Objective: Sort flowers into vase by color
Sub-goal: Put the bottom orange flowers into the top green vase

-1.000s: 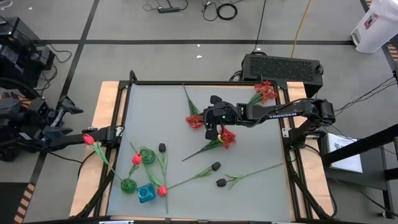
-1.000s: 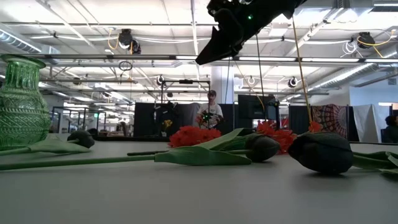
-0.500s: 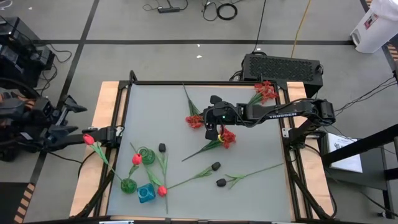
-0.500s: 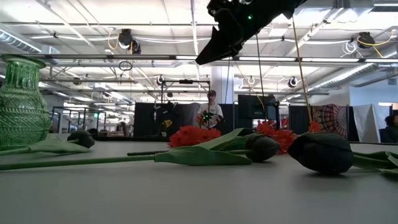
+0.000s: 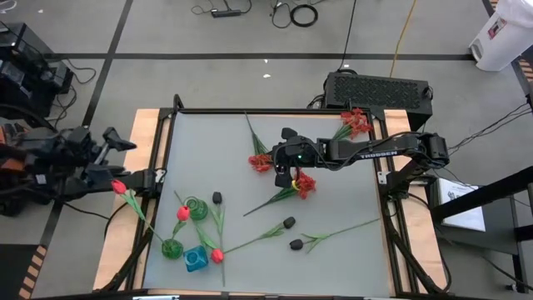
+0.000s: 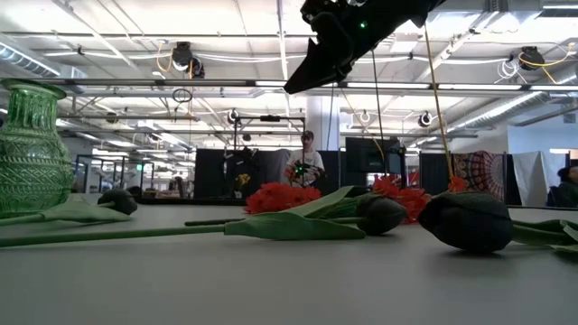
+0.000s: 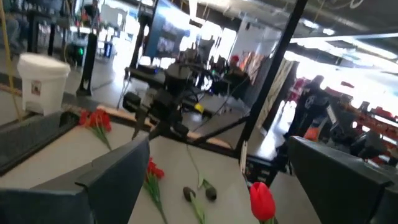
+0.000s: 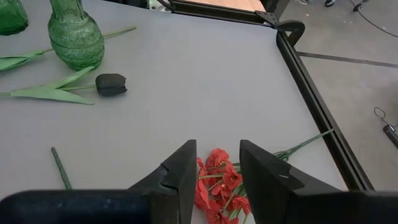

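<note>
Only our left gripper [image 5: 117,143] has moved, swinging wide-open off the table's left edge, while our right gripper [image 5: 286,176] hovers part-open and empty over the red frilly flower [image 5: 304,185] mid-table, unpicked.

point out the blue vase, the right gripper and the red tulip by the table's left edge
blue vase [image 5: 195,259], high view, on its rim.
right gripper [image 5: 286,178], high view, midway between its fingertips.
red tulip [image 5: 118,187], high view, on the bud.
</note>
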Available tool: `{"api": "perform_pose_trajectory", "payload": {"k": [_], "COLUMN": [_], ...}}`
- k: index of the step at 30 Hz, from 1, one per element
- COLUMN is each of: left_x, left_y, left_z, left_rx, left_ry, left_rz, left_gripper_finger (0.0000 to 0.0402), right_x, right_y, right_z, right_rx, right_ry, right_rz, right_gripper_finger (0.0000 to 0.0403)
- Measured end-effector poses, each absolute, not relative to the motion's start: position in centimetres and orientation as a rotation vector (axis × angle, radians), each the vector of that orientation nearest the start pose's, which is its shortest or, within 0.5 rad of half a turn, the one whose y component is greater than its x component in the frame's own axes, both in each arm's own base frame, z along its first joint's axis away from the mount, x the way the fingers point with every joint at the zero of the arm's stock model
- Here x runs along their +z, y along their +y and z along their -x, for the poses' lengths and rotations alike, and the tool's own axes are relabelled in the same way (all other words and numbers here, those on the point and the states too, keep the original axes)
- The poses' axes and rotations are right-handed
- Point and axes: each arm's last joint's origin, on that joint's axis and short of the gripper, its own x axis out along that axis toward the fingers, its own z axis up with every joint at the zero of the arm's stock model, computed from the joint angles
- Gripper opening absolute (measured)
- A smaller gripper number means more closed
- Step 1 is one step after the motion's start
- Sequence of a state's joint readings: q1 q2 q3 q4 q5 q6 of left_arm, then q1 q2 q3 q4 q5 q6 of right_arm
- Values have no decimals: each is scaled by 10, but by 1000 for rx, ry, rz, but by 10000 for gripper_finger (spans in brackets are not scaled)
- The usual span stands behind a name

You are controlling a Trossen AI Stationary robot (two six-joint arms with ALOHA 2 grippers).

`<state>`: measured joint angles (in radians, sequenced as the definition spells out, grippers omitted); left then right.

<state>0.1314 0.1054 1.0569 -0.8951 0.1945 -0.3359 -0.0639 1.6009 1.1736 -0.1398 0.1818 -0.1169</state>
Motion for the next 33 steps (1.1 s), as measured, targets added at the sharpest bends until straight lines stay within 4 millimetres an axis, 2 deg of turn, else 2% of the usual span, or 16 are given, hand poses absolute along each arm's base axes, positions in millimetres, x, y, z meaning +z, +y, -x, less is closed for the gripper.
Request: {"api": "perform_pose_trajectory", "payload": {"k": [9,13,22,29,33], "left_x": [386,399,425,414,411], "left_y": [-7,-6,-6,-6,-5], "left_z": [-22,-39,-35,-27,-24], "left_rx": [-184,-212,-166,-126,-78], "left_ry": [244,346,500,668,692], "left_rz": [353,344,340,371,365], "left_gripper_finger": [387,387,384,379,379], "right_x": [269,269,269,269,269], "right_y": [-28,-28,-28,-28,-28], "right_z": [-356,-356,-356,-356,-356], "right_rx": [-206,-206,-205,-205,-205], "right_ry": [581,581,581,581,581], "right_rz": [147,147,147,147,147], "right_gripper_finger": [114,114,114,114,114]}}
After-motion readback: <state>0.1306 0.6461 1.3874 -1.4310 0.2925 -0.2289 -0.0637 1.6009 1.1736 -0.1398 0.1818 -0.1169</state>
